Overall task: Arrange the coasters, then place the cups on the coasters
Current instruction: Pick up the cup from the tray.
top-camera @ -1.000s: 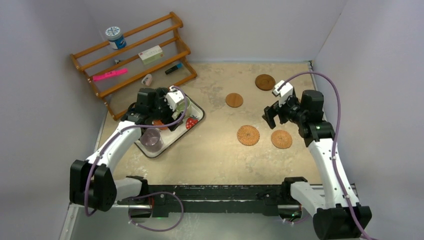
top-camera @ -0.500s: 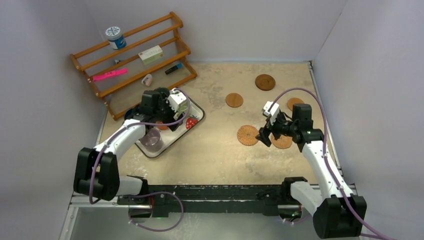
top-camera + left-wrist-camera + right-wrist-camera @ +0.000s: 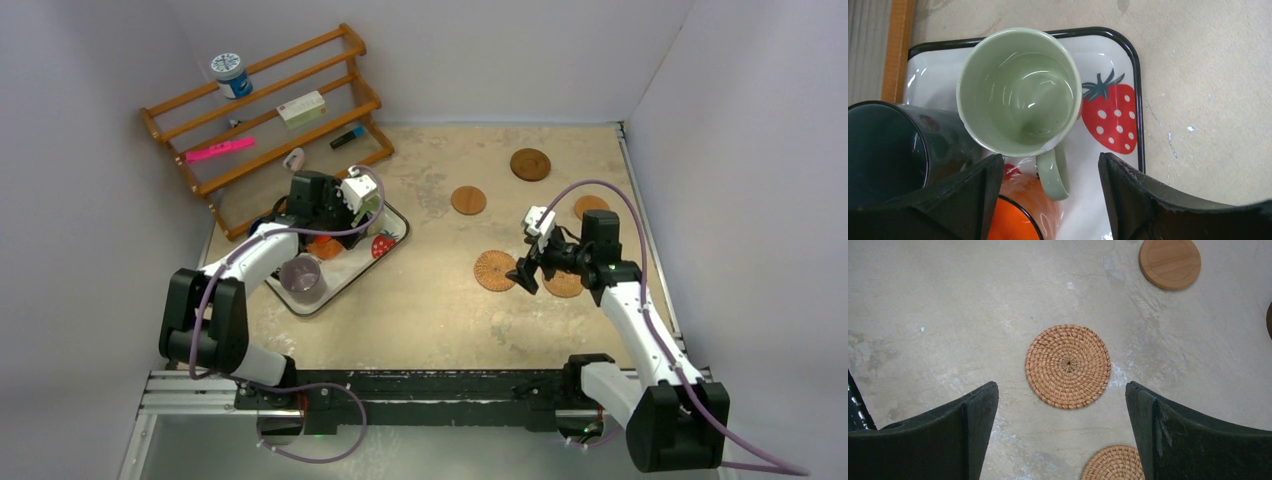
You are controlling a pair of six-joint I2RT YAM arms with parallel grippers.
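Note:
The pale green cup (image 3: 1020, 90) stands on the white strawberry tray (image 3: 1108, 60) beside an orange cup (image 3: 1013, 215) and a dark cup (image 3: 883, 145). My left gripper (image 3: 1049, 160) is open, with the green cup's handle (image 3: 1054, 175) between its fingers and a gap on both sides. A purple cup (image 3: 302, 279) stands at the tray's near end. My right gripper (image 3: 1060, 387) hangs open over a woven coaster (image 3: 1068, 366), touching nothing. A second woven coaster (image 3: 1113, 462) lies just to the right. A smooth wooden coaster (image 3: 467, 200), a dark one (image 3: 530, 163) and a small one (image 3: 591, 207) lie farther back.
A wooden rack (image 3: 270, 110) stands at the back left, close behind the tray (image 3: 395, 225), holding a blue-and-white jar (image 3: 231, 74) and small items. White walls close in the table on the left, back and right.
My left gripper's jaws have narrowed around the green cup's handle. My right arm has swung down and inward from the back right, ending over the woven coasters.

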